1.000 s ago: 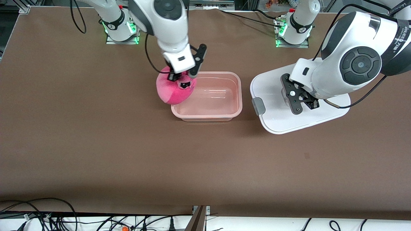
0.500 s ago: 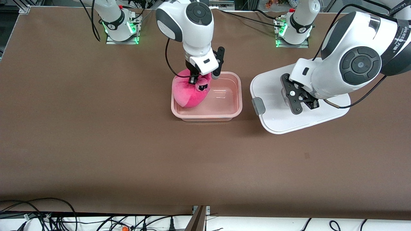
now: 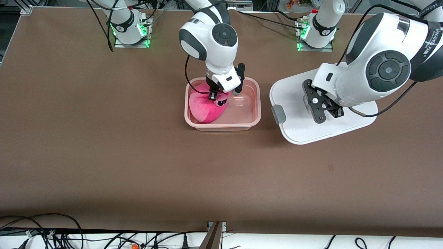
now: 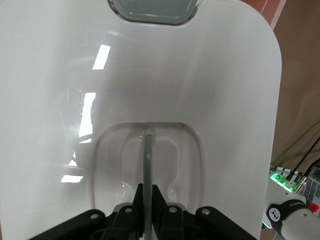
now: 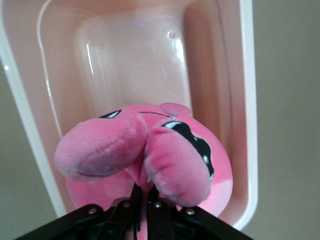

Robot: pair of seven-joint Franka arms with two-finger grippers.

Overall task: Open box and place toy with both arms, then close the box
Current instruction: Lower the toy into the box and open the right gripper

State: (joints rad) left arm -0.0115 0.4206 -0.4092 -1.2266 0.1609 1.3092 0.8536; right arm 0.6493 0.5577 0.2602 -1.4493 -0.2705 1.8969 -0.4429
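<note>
Front view is showing the right gripper [image 3: 215,95] with its jaws clamped on the toy [image 3: 207,108], which is sitting below them inside the open box [image 3: 256,103]. The left gripper [image 3: 328,111] is pressing its jaws together on the handle [image 4: 148,165] of the lid [image 3: 294,128], held up above the desk [image 3: 104,155] beside the box.

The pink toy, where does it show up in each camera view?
Front view: the toy sits in the box, at its end toward the right arm, under the right tool.
Left wrist view: not in it.
Right wrist view: fills the lower middle.
Shared landmark: the box.
</note>
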